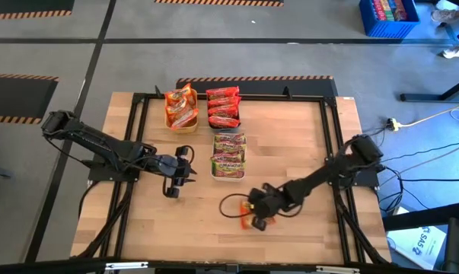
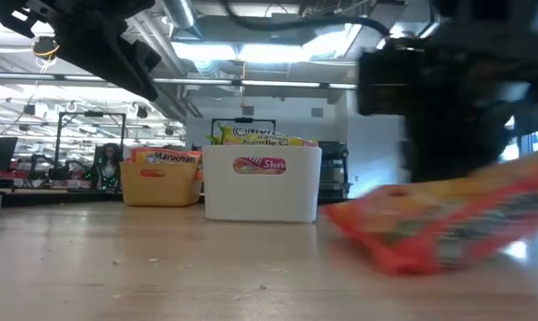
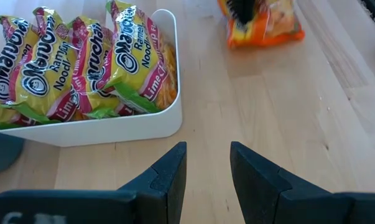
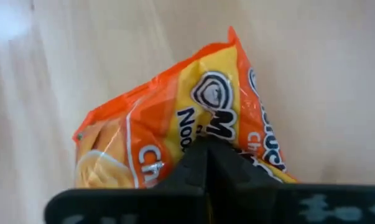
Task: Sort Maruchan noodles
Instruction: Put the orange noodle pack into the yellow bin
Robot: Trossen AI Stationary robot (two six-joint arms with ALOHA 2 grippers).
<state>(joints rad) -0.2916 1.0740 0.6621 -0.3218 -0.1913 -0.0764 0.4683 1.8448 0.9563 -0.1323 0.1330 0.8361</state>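
**Wooden bench with three noodle trays and one loose packet**

Pale wooden boards make the bench [image 1: 290,144], which stands on a grey floor with striped tape lines. At the far side of the bench sit three trays. One yellow tray [image 1: 181,119] holds orange-yellow Maruchan packets [image 1: 181,103]. Just beside it, a dark tray [image 1: 237,120] holds red packets [image 1: 222,106]. In front of these, nearer the middle, a white tray [image 1: 228,176] holds green-pink packets [image 1: 229,152], which stand on edge, close together.

One orange packet [image 1: 253,219] is apart from the trays, near the front edge of the bench. The right tool [image 1: 258,214] is over it, and its two dark fingers are clenched together on the packet's middle, as the right wrist view shows. In the low view the packet looks tilted, with one end higher than the other; I cannot tell if the lower end touches the wood.

The left tool [image 1: 185,169] is just beside the white tray, on its left side, and points toward it. Its fingers [image 3: 168,177] are a little apart and nothing is between them. From the left wrist view, the white tray is close in front and the orange packet is farther off.

A blue crate [image 1: 387,17] stands on the floor, well apart from the bench.
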